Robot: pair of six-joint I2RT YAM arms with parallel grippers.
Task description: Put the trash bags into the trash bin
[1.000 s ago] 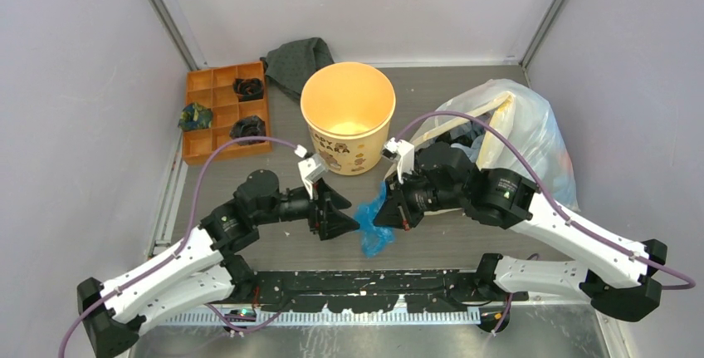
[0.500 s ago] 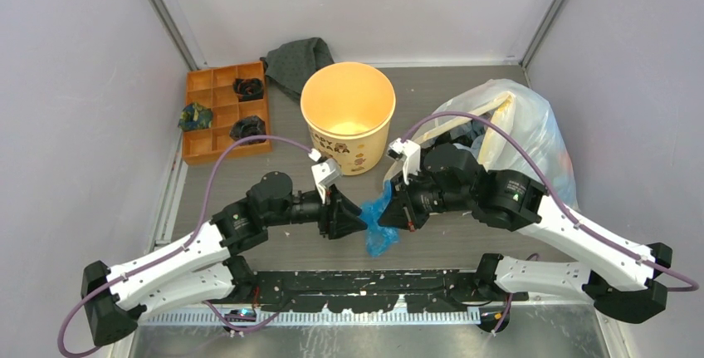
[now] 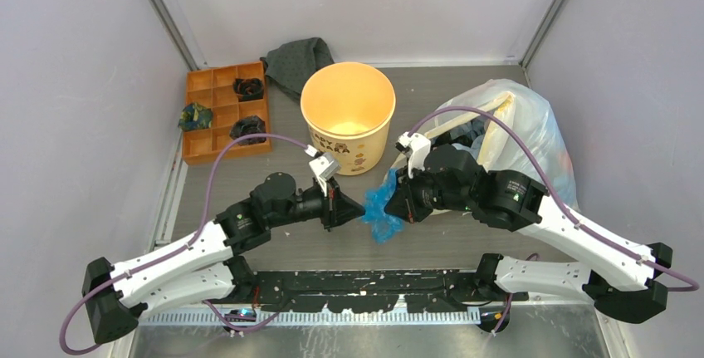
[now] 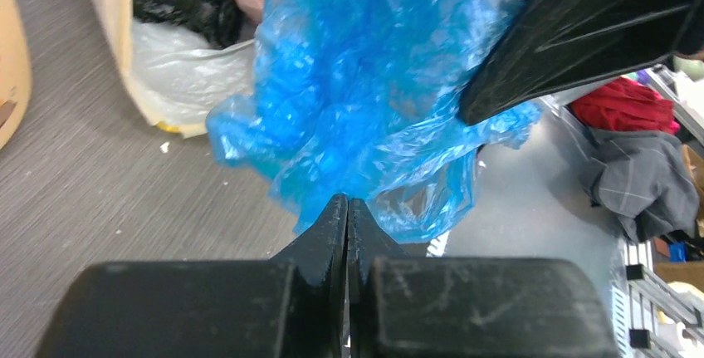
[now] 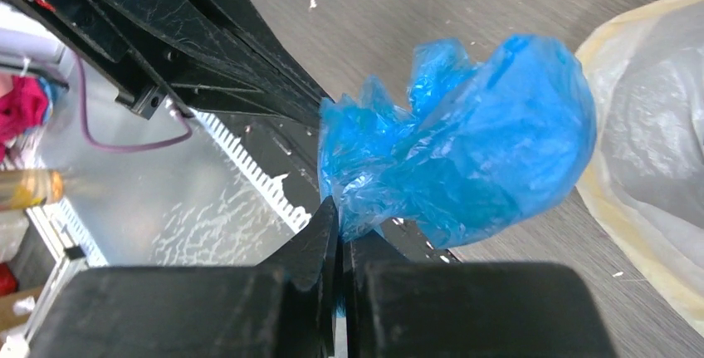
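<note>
From left: an orange plastic compartment tray sits by the wall. The left gripper, jaws closed, pinches the crumpled translucent light-blue plastic trash bag, held just in front of the round cream-yellow plastic bin. The right gripper clamps the bag's other side, beside a whitish-clear plastic sack.

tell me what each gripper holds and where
Both pinch the blue trash bag: right gripper by a crumpled fold, left gripper by its opposite edge.
</note>
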